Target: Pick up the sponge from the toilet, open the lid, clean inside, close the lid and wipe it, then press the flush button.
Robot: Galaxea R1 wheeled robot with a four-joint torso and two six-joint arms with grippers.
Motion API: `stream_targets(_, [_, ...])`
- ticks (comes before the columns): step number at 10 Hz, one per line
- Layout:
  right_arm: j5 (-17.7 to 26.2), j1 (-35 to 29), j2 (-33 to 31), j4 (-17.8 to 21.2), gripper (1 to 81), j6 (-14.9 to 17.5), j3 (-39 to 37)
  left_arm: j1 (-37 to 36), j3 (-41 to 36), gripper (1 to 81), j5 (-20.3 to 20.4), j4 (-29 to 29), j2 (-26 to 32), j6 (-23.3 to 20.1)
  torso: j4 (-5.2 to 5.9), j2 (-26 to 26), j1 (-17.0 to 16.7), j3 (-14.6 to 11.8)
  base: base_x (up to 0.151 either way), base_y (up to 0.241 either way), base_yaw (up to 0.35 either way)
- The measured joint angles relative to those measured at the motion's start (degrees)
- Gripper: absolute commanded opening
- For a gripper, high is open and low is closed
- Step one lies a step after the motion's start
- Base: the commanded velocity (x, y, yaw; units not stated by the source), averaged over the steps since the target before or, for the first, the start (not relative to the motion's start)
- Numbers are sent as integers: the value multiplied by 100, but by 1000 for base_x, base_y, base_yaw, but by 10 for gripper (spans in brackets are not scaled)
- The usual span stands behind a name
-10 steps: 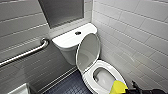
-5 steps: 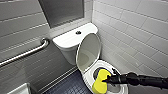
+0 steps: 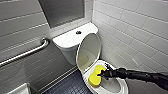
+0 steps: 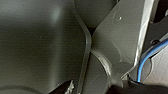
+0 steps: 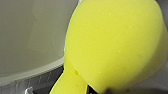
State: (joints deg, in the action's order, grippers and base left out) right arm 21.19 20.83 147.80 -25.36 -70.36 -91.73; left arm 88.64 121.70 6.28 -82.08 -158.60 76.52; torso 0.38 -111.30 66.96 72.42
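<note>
**Q:** State of the end effector?
**A:** The right gripper is clamped on the pinched waist of the sponge.

**Q:** Sponge location?
**A:** Lower centre of the frame, over the left rim of the bowl of the toilet.

**Q:** Lid?
**A:** The lid is raised and leans back toward the tank. Its lower edge is just above the sponge. The flush button sits on the tank top, upper centre.

**Q:** Clearance?
**A:** The tiled wall is close along the bowl's right side. There is open dark floor at lower left. The grab bar at left is well apart.
</note>
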Motion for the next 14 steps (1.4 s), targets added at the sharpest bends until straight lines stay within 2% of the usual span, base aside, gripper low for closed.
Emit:
stream_targets(2, [-538, 44, 162, 0, 10, -394, -595, 0, 0, 811, -2, 0, 0, 0, 0, 0, 0, 2, 0, 0, 0])
stream_targets(4, [-1399, 39, 258, 9, 10, -929, -984, 0, 0, 811, -5, 0, -11, 0, 0, 0, 2, 4, 0, 0, 0])
stream_targets(5, [-1740, 44, 339, 28, 10, -1012, -1044, 0, 0, 811, -5, 0, -13, 0, 0, 0, 2, 4, 0, 0, 0])
stream_targets(7, [-1866, 127, 584, 26, 10, -1009, -1047, 0, 5, 811, -2, 0, -13, 0, 0, 0, 2, 4, 0, 0, 0])
stream_targets(10, [-1830, 689, 912, -44, 10, -976, -1143, 0, 22, 811, 20, 0, -15, 2, 0, 0, 2, 4, 0, 0, 0])
stream_targets(12, [-1996, 935, 1000, -250, 10, -962, -1284, 0, 22, 811, 17, 0, -15, 0, 0, 0, 2, 4, 0, 0, 0])
stream_targets(14, [-1940, 948, 947, -444, 10, -964, -1234, 0, 22, 811, 20, 0, -13, 0, 0, 0, 2, 4, 0, 0, 0])
